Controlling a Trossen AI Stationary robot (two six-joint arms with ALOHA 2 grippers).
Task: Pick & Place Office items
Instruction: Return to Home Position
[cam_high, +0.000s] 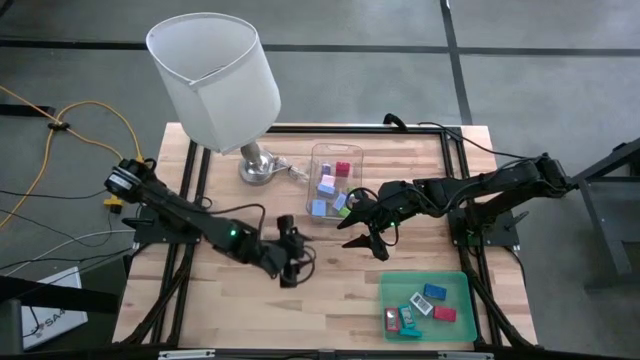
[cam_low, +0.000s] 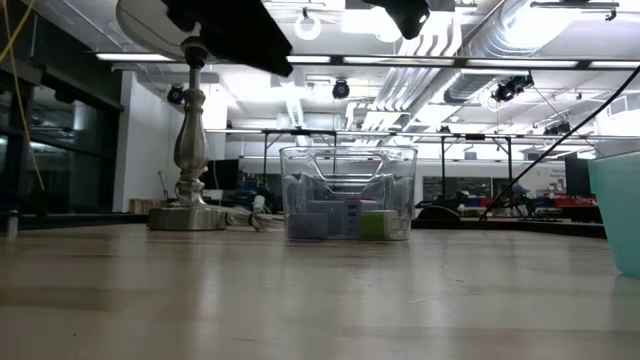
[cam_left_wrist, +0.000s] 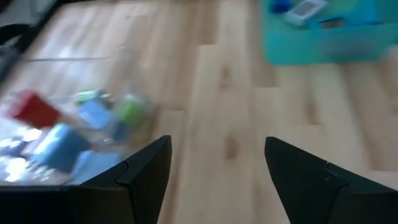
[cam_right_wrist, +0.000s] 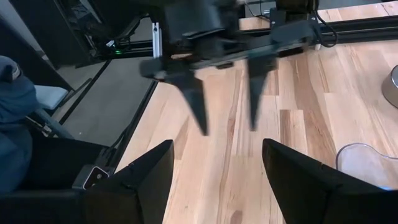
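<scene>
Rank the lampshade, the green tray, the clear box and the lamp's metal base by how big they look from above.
1. Lampshade, though it sits nearer the camera.
2. Green tray.
3. Clear box.
4. Lamp base.

Office items (cam_high: 327, 185) lie in the box (cam_high: 337, 148) beside the lamp (cam_high: 215, 80) and in the tray (cam_high: 455, 290).

A clear box (cam_high: 314, 170) is seen mid-table (cam_high: 420, 170), with blue, pink, red and green pieces (cam_high: 326, 186) held inside. A lamp (cam_high: 215, 70) is stood beside it. The right gripper (cam_high: 366, 240) is held near the box, fingers spread. The left gripper (cam_high: 289, 268) is set well apart from the tray (cam_high: 386, 283), where other pieces (cam_high: 433, 294) are laid.
</scene>
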